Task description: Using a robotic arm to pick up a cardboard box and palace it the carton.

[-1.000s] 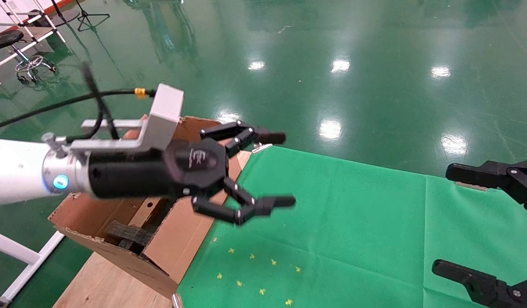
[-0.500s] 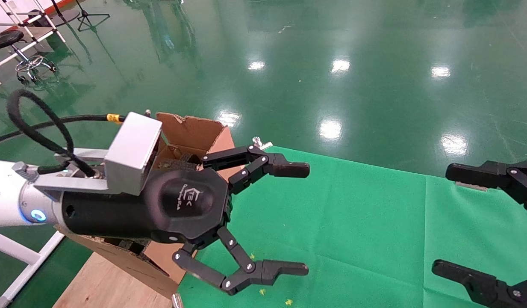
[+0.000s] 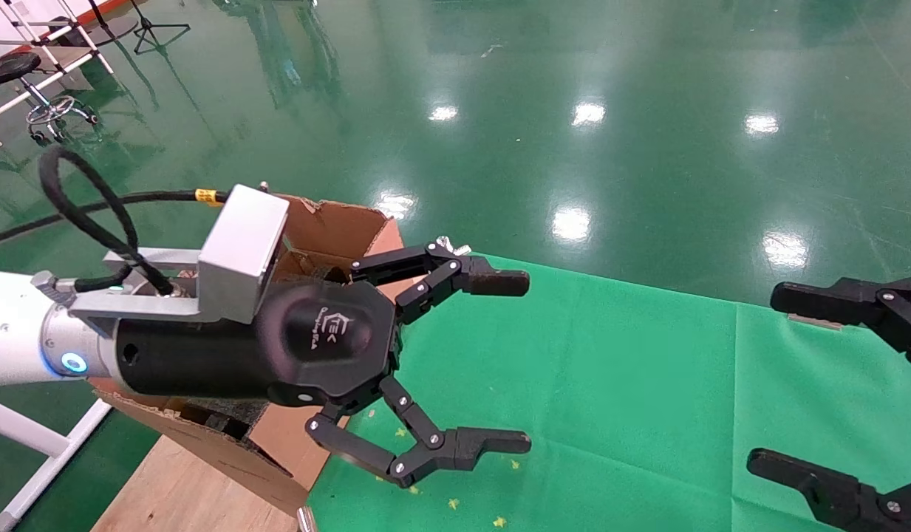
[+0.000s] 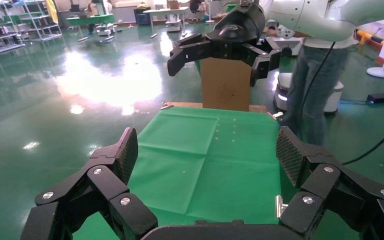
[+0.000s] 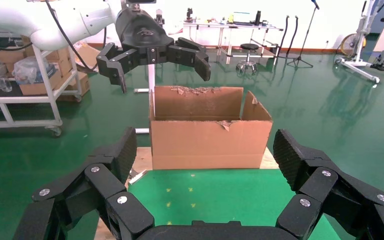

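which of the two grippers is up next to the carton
The left gripper, on the white arm, jaws open beside the carton. The all-black right gripper sits far across the green cloth.

I see a tabletop (image 3: 167,491) of bare wood; green cloth (image 3: 610,384) covers most, the carton (image 5: 210,132) stands at its left end.

The carton (image 3: 337,229) stands at the left end of the tabletop (image 3: 610,384), on the bare wooden board (image 3: 174,488). The left pincer (image 3: 499,362) hangs above the tabletop, just right of the carton. The right pincer (image 3: 795,384) hangs at the tabletop's right end.
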Controlling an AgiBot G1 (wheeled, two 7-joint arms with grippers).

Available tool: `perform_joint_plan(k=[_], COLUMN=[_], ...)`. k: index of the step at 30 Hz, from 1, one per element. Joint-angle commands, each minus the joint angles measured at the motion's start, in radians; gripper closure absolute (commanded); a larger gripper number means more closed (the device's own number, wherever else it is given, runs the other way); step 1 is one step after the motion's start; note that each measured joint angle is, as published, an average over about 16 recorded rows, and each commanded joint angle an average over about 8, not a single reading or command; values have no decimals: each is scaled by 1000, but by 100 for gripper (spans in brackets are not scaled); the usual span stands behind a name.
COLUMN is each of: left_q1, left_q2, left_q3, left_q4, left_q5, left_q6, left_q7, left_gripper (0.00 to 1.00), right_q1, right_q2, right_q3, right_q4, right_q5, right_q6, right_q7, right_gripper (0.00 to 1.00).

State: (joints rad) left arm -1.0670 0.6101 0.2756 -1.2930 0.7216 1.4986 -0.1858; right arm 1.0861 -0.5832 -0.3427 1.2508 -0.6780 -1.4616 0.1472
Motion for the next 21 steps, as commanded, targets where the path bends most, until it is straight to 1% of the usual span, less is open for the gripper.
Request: perform_joint_plan(k=[1, 21], left_q1=[-2, -7], left_q2=[0, 1], left_q3=[1, 4], left_q4=[2, 9], left_q5=[2, 8], left_q6=[-1, -3], left_q7=[0, -2], left_gripper=[0, 0], right_q1=[0, 0], right_q2=[0, 0], right_q3=[0, 0], right_q4=[0, 0], right_q5=[0, 0], right_q6=[0, 0], right_q7=[0, 0], right_gripper=[0, 0])
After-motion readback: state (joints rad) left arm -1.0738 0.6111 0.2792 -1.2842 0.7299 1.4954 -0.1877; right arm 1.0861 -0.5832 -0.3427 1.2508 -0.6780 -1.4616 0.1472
